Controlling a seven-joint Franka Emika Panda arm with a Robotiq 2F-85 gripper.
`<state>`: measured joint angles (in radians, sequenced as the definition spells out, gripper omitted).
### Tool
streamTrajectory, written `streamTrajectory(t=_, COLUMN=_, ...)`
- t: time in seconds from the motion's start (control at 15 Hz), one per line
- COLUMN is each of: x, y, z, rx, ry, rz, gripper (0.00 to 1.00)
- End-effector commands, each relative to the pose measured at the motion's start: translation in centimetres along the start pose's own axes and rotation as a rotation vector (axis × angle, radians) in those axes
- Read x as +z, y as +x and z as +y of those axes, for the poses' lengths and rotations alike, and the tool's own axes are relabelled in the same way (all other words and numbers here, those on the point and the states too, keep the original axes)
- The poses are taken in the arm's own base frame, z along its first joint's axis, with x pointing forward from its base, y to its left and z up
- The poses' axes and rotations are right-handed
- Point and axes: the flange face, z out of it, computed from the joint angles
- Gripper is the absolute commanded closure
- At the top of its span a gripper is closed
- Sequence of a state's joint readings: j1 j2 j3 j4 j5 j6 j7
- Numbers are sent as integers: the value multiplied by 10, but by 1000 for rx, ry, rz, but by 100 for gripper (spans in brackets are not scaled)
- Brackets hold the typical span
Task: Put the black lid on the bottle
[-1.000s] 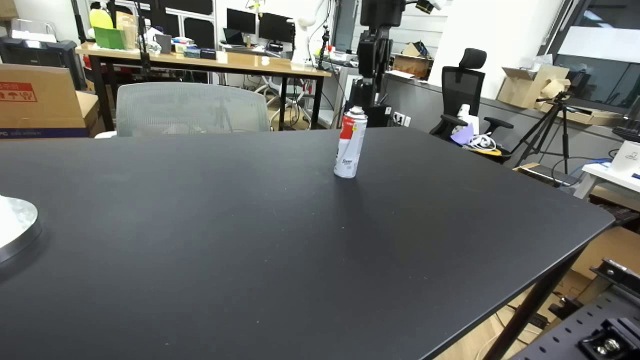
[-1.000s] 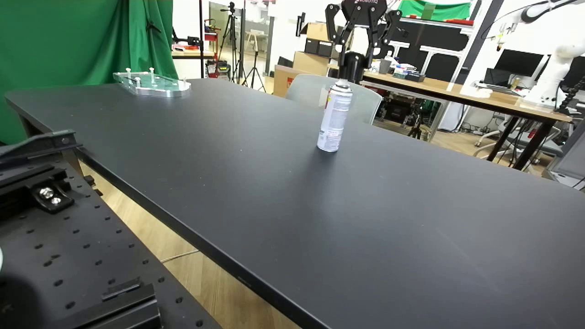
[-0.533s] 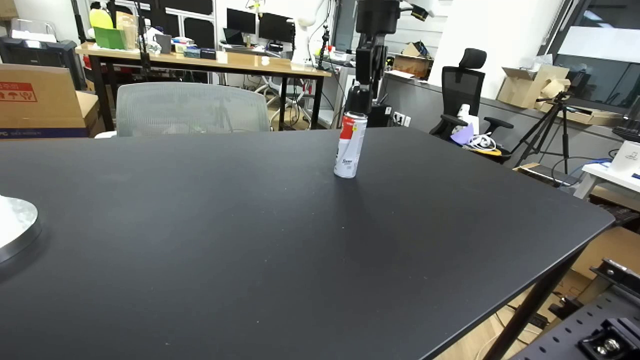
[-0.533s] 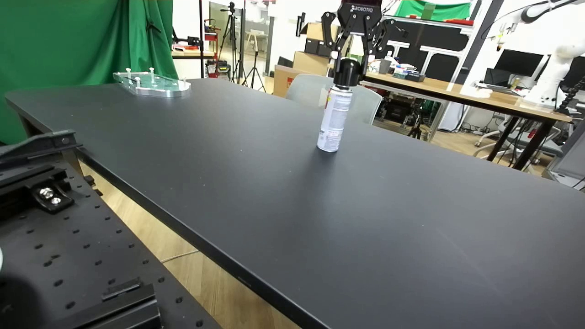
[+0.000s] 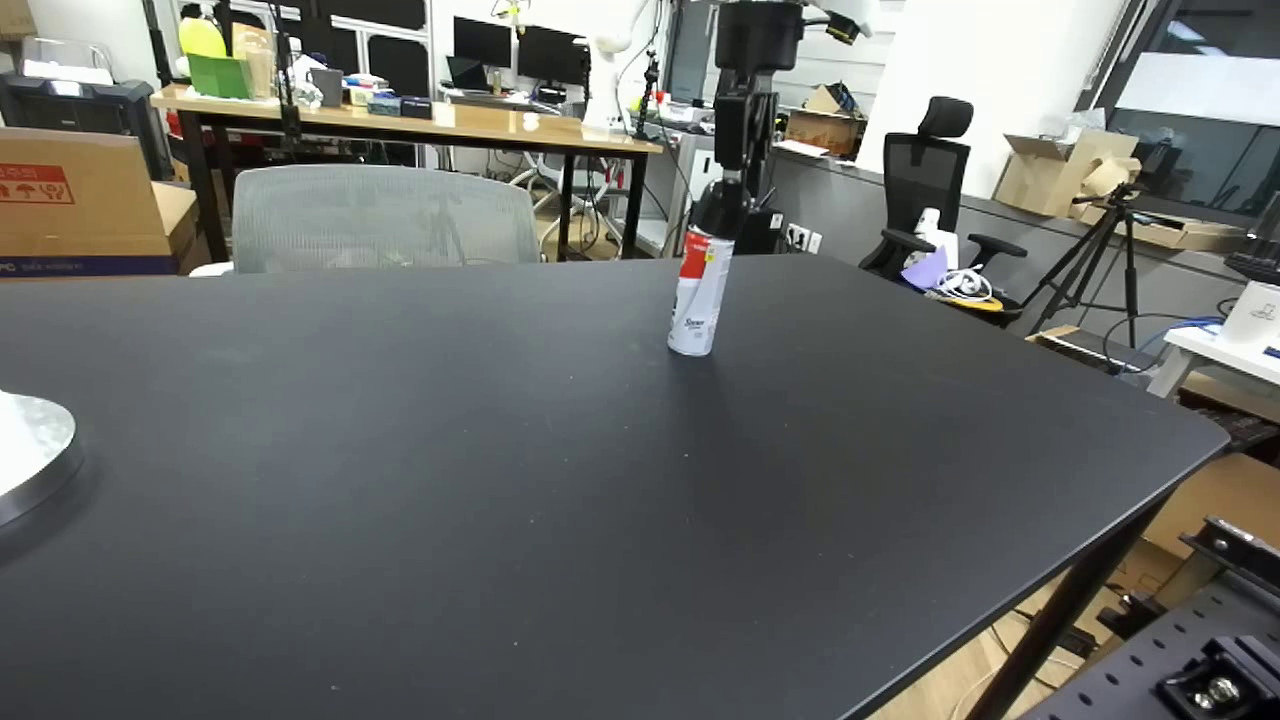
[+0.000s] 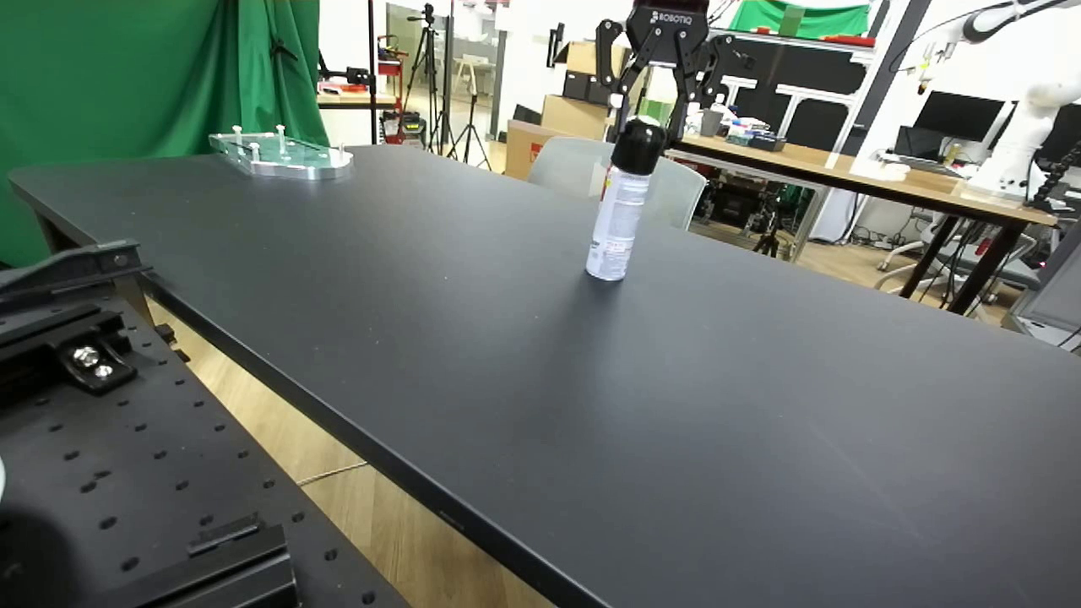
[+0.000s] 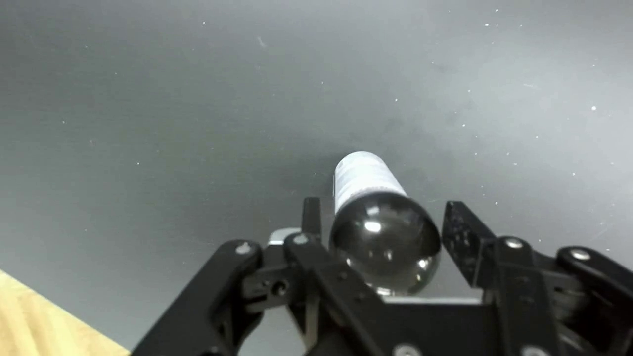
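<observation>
The white bottle with a red label band stands upright on the black table in both exterior views [image 5: 700, 295] [image 6: 619, 224]; its white side also shows in the wrist view [image 7: 365, 175]. The glossy black lid sits on the bottle's top, tilted a little, in both exterior views [image 5: 719, 212] [image 6: 639, 147] and the wrist view [image 7: 385, 242]. It hides the bottle's narrow top. My gripper [image 7: 382, 217] is open around the lid, with a gap on each side. In an exterior view, the gripper [image 6: 645, 127] is above and around the lid's upper part.
The black table [image 6: 473, 355] carries a clear plate with short posts [image 6: 287, 160] in a far corner. A rounded white-and-metal object [image 5: 45, 460] is at the table's left edge in an exterior view. A grey chair [image 5: 385, 220] stands behind the table.
The lid came down from above the bottle onto its top. The fingers have since spread away from the lid, and the gripper has moved down very slightly. The bottle has not moved.
</observation>
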<state>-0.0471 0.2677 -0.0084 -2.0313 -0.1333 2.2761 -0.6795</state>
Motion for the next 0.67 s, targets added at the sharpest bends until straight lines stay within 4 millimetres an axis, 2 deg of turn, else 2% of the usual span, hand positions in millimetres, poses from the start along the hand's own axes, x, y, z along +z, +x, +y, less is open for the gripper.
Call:
streamTrajectory(t=0.0, x=-3, y=-4, z=3, rx=-1, ry=15, rz=-6, gripper=2)
streamTrajectory(t=0.6, x=-5, y=-9, z=-1, rx=-18, ry=10, rz=-9, gripper=0)
